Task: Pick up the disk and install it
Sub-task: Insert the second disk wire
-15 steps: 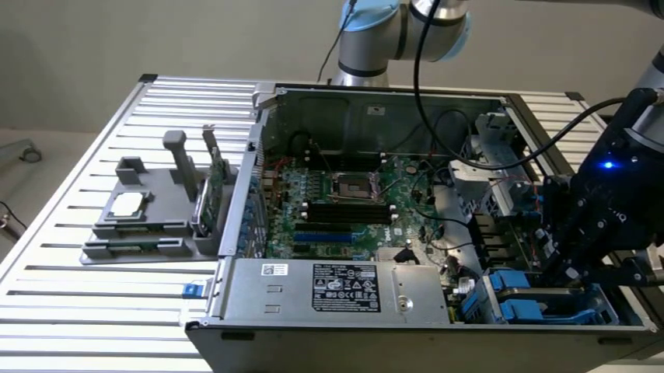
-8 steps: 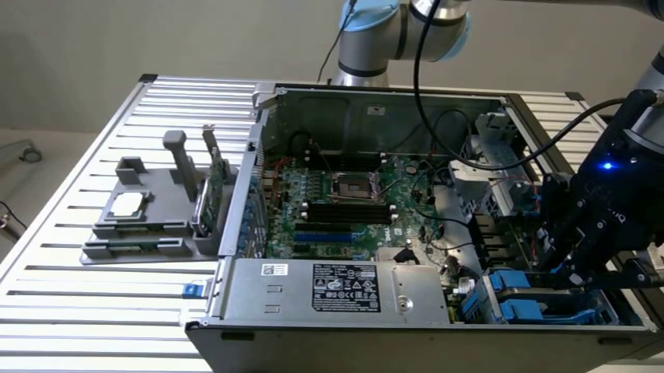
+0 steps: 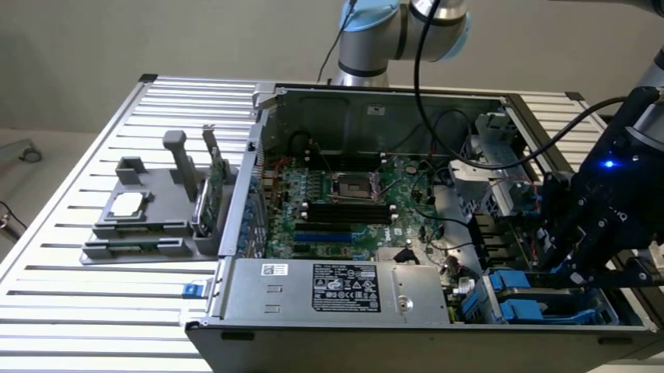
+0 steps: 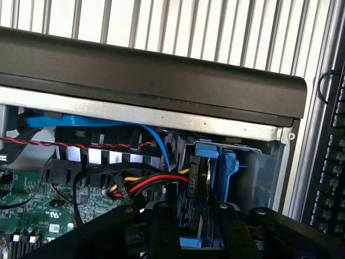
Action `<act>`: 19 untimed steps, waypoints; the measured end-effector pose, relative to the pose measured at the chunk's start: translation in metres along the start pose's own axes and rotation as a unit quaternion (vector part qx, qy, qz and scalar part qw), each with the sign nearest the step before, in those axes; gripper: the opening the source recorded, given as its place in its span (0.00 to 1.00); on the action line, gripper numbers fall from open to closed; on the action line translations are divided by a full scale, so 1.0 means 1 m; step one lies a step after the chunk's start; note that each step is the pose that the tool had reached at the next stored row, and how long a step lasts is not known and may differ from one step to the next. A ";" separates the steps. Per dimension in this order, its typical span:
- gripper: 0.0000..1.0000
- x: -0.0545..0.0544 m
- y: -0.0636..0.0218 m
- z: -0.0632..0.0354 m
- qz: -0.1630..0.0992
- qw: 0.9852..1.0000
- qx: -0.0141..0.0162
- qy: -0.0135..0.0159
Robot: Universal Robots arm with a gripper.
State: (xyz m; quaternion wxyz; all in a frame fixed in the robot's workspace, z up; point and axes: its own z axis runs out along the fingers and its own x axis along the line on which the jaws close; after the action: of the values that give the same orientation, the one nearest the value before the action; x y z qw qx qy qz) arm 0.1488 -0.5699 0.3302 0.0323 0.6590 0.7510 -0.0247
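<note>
Black metal gripper [image 4: 188, 226] fingers straddle the upright disk [image 4: 195, 183] (blue plastic-framed), grip unclear.

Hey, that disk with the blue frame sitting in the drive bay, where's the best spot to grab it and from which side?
Probably from above, through the open side of the case. The disk stands on edge in its bay, so only its upper edge and blue carrier frame are exposed; pinch across that thin edge. The gripper already straddles it.
</note>
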 end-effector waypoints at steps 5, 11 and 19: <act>0.32 0.000 0.0000 -0.0045 0.000 1.000 0.000 0.000; 0.32 -0.001 0.0001 -0.0070 0.000 1.000 0.001 0.000; 0.17 -0.001 0.0000 -0.0071 0.000 1.000 0.001 0.000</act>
State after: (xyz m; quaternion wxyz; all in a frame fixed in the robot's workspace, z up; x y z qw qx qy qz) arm 0.1488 -0.5699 0.3373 0.0318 0.6592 0.7509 -0.0251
